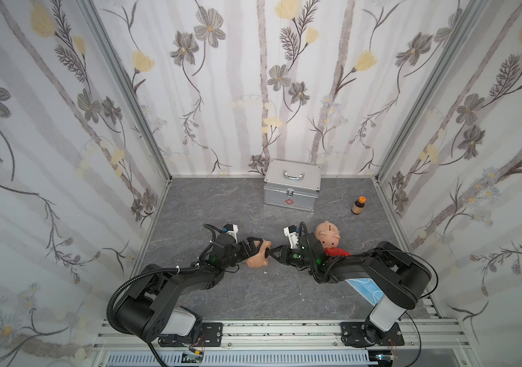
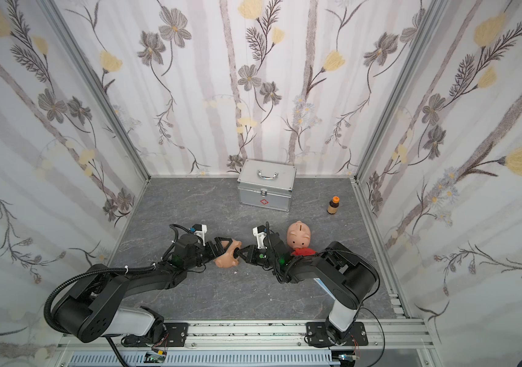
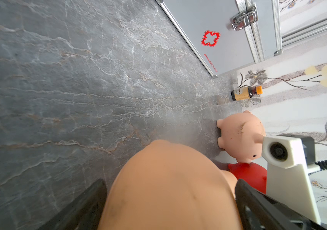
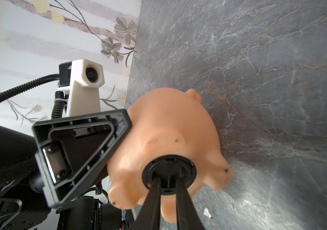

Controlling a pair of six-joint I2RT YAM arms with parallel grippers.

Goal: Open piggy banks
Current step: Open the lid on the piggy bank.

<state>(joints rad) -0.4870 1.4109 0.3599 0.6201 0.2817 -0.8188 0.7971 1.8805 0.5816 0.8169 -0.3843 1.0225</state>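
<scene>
- Centrally, over the table (image 1: 221,203): the pig (image 1: 257,261) is turned on its side with its belly facing the right arm. Whether it touches the surface cannot be told.
- Left gripper (image 1: 254,251): jaws spread wide and clamped across the pig's body, so it acts as the vice.
- Right gripper (image 4: 168,180): fingertips nearly together, set inside the plug (image 4: 169,171) and pinching its centre rib.
- Step in hand, as judged: unseating the plug. Turn about the plug's own axis, then draw straight out along it. A slanted pull would likely slip the tips off the thin rib.
- Counter-hold: the shell is smooth and round and may spin under torque, so the left clamp should be firm.
- Waiting: the other peach pig (image 1: 328,235) stands upright, touching the red pig (image 1: 337,252), which is half hidden behind the right arm. Their plugs are out of view.
</scene>
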